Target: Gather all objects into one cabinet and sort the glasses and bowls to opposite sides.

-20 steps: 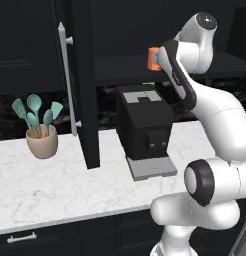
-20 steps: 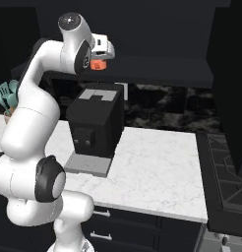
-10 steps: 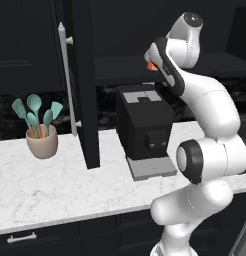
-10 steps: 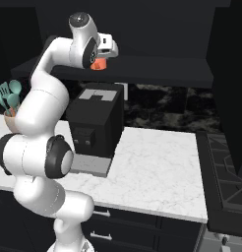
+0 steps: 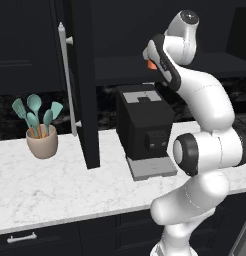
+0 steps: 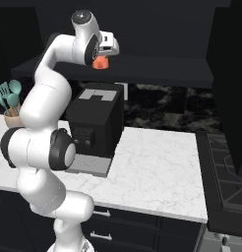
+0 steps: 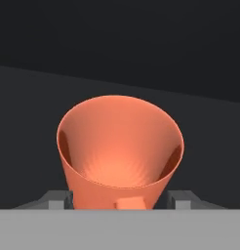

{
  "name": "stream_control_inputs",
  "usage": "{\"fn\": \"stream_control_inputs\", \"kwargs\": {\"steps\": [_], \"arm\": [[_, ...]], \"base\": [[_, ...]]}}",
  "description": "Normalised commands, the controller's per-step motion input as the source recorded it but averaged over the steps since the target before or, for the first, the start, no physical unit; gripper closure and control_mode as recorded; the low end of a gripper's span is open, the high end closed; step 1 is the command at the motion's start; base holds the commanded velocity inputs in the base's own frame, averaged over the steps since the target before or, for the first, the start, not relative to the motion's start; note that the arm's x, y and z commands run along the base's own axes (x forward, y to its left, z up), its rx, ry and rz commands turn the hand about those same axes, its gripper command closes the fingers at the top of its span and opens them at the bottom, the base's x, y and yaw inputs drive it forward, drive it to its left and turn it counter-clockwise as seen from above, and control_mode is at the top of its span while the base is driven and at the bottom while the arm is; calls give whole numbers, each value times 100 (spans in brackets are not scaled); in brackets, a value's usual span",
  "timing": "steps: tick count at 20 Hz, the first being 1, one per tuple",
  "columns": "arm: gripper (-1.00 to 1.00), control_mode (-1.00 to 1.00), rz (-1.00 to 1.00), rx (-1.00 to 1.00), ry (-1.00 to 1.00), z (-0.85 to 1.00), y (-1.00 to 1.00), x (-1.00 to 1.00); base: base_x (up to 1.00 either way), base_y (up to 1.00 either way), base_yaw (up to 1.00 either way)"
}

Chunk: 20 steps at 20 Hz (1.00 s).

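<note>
Orange cup (image 7: 120, 154) is sitting empty between the gripper (image 7: 121, 199) jaws, over the cabinet shelf (image 6: 157, 66). Whether jaws are gripping it, can't tell. Beige pot (image 5: 42, 141) on counter (image 5: 55, 185) is holding teal utensils (image 5: 36, 112).

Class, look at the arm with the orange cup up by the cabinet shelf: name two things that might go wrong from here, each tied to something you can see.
1. The gripper straddles the orange cup near its base, on tapered walls; the hold may be partial, so the cup could slip or tip.
2. The cup sits near the front edge of the shelf, above the coffee machine; a nudge could drop it there.
</note>
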Motion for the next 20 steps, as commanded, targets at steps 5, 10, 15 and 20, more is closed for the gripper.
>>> {"fn": "stream_control_inputs", "kwargs": {"steps": [5, 10, 15, 20], "arm": [[100, -100, 0, 0, 0, 0, 0, 0], [100, -100, 0, 0, 2, -5, 0, 0], [100, -100, 0, 1, 2, -6, 0, -1], [100, -100, 0, 1, 0, 0, 0, -53]], "base": [[0, 0, 0], [0, 0, 0], [0, 0, 0], [0, 0, 0]]}}
